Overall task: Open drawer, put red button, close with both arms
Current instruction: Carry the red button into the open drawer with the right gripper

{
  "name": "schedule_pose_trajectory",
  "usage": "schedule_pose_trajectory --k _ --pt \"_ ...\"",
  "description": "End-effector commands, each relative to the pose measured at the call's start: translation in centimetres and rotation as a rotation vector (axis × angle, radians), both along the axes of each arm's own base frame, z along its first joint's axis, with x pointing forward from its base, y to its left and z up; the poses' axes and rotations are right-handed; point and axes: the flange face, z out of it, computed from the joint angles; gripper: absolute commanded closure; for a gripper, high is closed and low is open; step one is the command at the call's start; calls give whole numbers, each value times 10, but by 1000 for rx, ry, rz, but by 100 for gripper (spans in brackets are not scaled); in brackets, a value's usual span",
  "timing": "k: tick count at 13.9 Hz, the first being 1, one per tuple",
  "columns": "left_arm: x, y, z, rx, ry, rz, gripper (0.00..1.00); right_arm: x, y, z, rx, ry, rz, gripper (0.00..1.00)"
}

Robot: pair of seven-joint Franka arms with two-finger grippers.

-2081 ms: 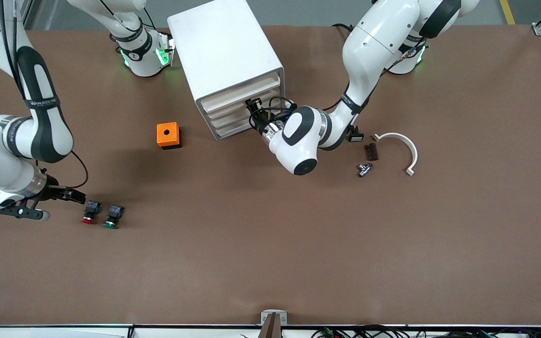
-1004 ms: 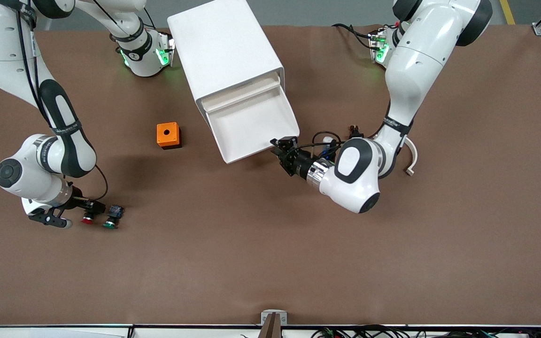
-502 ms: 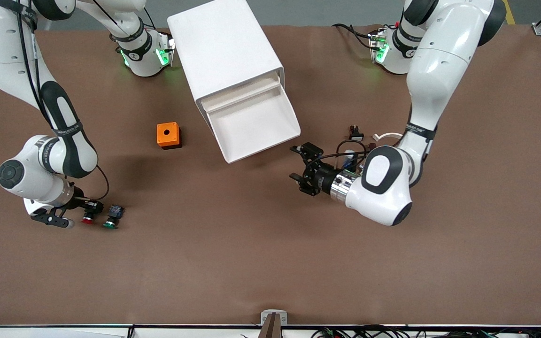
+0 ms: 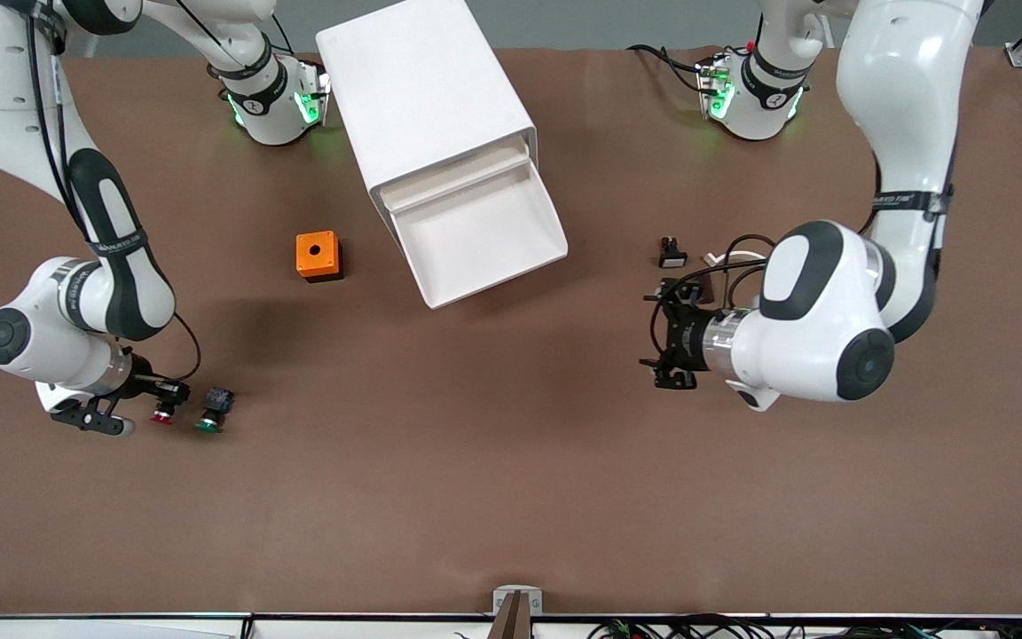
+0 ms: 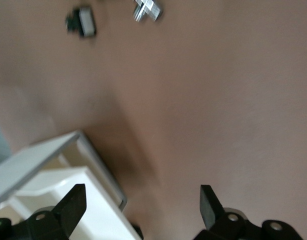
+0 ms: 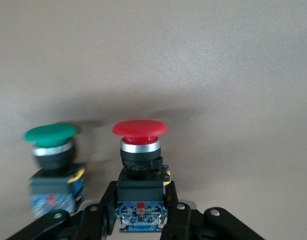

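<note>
now that the left arm has pulled the drawer (image 4: 484, 232) out of the white cabinet (image 4: 427, 106) and let go, the tray stands well open and bare, and the left gripper (image 4: 672, 335) has drawn away from it to hover over the brown table (image 4: 475, 461), toward the left arm's end, its fingers spread wide with nothing between them. meanwhile the right gripper (image 4: 161, 397), which was open beside the switches a second ago, has closed on the black-and-blue body of the red button (image 6: 139, 150); the right wrist view shows the fingers (image 6: 179, 220) pressed to each side of it, cap pointing away. the button appears to sit low at the table, near the right arm's end, just beside the green button (image 4: 212, 408) and nearer to the front camera than the orange box (image 4: 318, 256). opening looks done and the grasp made, so what likely remains is to lift the button, carry it over the tray, release it, then push the drawer shut with both arms.
</note>
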Motion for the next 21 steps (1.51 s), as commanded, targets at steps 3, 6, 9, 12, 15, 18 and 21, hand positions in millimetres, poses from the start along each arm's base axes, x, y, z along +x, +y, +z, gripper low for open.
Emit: schedule_pose_trajectory --k 3,6,9,12,15,18,21 --pt "-6 20 40 60 -136 -154 0 -20 99 136 21 66 -178 100" --pt "-2 55 78 80 -245 -257 0 -49 181 202 21 90 -313 100" --pt "-6 65 87 131 -273 -394 0 -84 269 247 65 101 -468 100" --pt "-7 64 87 130 -274 -398 0 -125 364 256 56 108 -589 100" --pt "-7 63 83 128 -278 -444 0 -163 434 248 52 97 -691 100" --pt "-13 54 83 117 -274 -537 0 -199 489 235 67 64 -767 100" --pt "-16 49 81 134 -264 -555 0 -216 530 201 51 27 -823 100"
